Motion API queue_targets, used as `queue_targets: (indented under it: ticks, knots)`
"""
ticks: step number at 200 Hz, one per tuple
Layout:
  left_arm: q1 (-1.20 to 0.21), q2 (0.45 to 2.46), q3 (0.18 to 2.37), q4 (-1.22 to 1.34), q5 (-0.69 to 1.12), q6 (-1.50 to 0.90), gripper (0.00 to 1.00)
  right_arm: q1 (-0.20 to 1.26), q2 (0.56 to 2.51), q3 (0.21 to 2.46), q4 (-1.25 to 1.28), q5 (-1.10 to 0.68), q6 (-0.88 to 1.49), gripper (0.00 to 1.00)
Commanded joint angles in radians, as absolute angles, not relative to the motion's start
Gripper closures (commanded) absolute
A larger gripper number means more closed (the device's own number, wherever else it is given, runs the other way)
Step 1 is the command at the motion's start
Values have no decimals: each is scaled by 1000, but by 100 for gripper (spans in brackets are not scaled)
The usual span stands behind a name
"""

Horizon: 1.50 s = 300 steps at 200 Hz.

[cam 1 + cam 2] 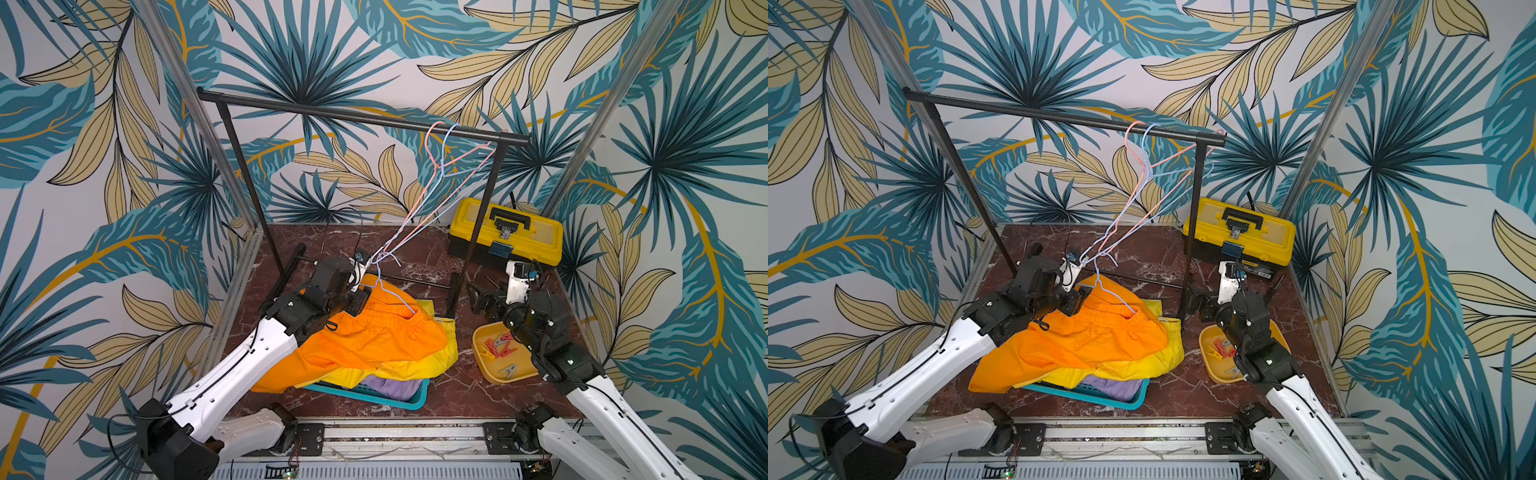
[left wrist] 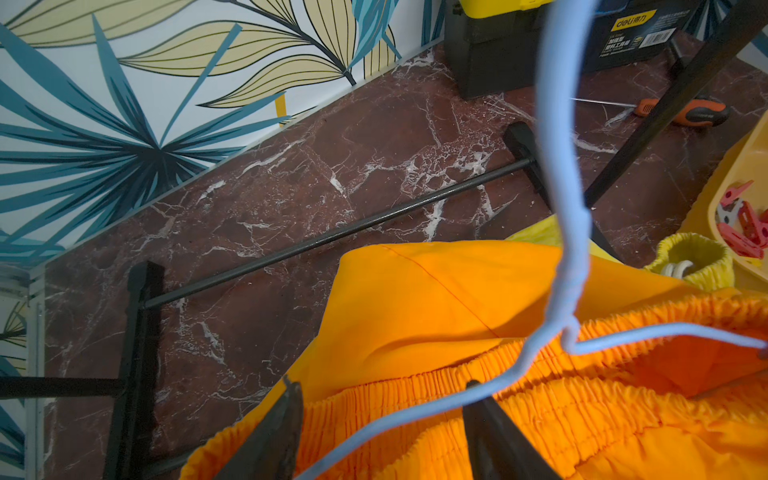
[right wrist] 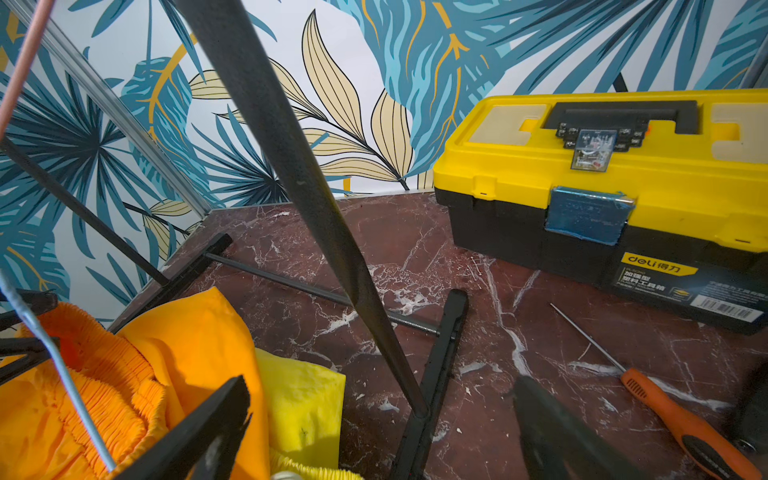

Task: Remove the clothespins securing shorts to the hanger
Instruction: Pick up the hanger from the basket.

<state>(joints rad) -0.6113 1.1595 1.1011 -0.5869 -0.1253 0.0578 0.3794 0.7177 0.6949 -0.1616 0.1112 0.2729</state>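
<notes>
Three shorts at mid tabletop [image 1: 457, 390], orange pair [image 1: 365, 340] atop yellow pair [image 1: 411, 365] and lilac pair [image 1: 390, 388], clothespins [image 1: 498, 347], uncounted, in one yellow tray [image 1: 492, 372] by right edge, near wide-open right gripper [image 3: 382, 384], left gripper [image 2: 378, 386] parted astride blue hanger [image 2: 569, 249] at orange waistband, grip unclear

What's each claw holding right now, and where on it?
Right claw: open, nothing. Left claw straddles the blue hanger at its shoulder wire, over the waistband of the orange shorts; grip cannot be told.
</notes>
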Motion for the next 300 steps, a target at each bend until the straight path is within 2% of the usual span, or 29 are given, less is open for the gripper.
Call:
queue_targets:
  ticks: [1,17,39,68,123,150,179,300]
  knots:
    - [-653,1134,1088,-538,-184,146,28,374,694,664,-145,125,262,1]
    - [-667,1132,1076,-512,-209,184,16,373,690,660,-140,124,262,1]
    - [-669,1147,1064,-486,-211,210,13,371,689,660,-141,124,255,0]
    - [-668,1166,1026,-441,-210,234,36,368,678,657,-150,130,242,0]
    - [-668,1115,914,-247,-206,315,60,362,642,653,-163,147,222,1]
    - [-668,1108,907,-224,-199,340,88,359,632,650,-161,149,221,1]
    - [-669,1096,898,-224,-186,350,98,358,627,645,-158,150,219,0]
    - [-668,844,823,-205,-183,329,100,355,632,641,-140,133,240,0]
